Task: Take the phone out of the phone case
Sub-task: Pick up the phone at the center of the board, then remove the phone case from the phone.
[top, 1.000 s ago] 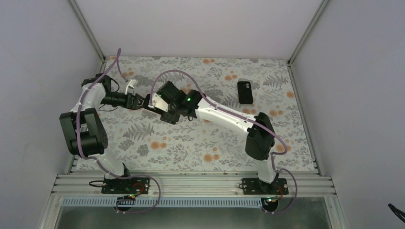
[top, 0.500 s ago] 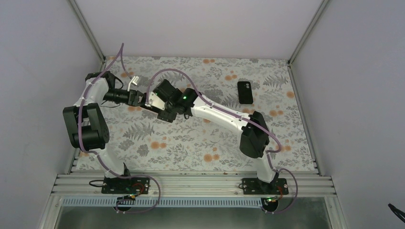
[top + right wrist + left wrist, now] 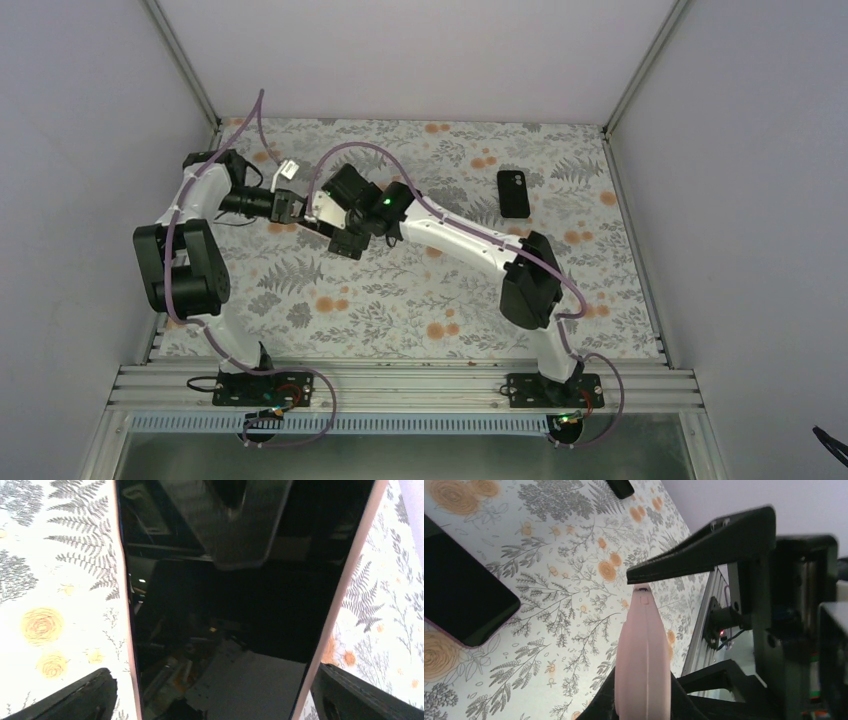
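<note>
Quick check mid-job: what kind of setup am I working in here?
Probably a lab test cell, not a home: plain walls box in a floral-covered table, and the left arm and right arm bolt to an aluminium rail at its near edge.

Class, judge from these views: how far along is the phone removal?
Done: nothing finished; the phone still sits inside the pink case, rim showing down both sides. In hand: left claw shut on the case's edge, right claw open astride it. Left: pulling them apart.
</note>
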`<state>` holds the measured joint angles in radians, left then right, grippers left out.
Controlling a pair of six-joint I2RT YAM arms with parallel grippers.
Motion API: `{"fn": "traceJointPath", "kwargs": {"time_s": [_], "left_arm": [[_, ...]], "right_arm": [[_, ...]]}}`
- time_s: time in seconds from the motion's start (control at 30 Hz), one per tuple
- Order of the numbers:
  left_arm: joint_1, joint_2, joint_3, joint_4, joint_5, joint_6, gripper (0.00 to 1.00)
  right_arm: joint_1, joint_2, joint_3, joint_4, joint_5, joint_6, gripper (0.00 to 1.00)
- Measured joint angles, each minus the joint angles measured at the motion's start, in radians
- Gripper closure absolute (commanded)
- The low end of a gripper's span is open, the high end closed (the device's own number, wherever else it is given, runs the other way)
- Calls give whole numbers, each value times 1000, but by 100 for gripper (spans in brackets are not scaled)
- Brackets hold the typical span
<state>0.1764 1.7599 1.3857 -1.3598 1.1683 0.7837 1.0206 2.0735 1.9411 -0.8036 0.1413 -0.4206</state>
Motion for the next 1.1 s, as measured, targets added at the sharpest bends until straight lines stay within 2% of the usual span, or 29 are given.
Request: {"fn": "traceJointPath", "kwargs": {"time_s": [0.13,0.27,0.6,0.87,1.1], "left_arm": [[-33,-3,13,2,-28,42,98],[-68,-27,74,4,-66,85,98],[-195,-133,262,4,-73,193,98],[-336,-159,296,-4,-44,226,98],[-349,-159,299,-5,-44,226,98]], "right_arm": [[-30,-20,7,-21,-108,-2,0],[-101,-124,-48,-75,-258,-18,0],[-418,-450,-161,-159,-661,-86,0],[-475,-511,-314,-107,-759,-106,0],[-513,-511,-347,-54,-779,-106,1]]}}
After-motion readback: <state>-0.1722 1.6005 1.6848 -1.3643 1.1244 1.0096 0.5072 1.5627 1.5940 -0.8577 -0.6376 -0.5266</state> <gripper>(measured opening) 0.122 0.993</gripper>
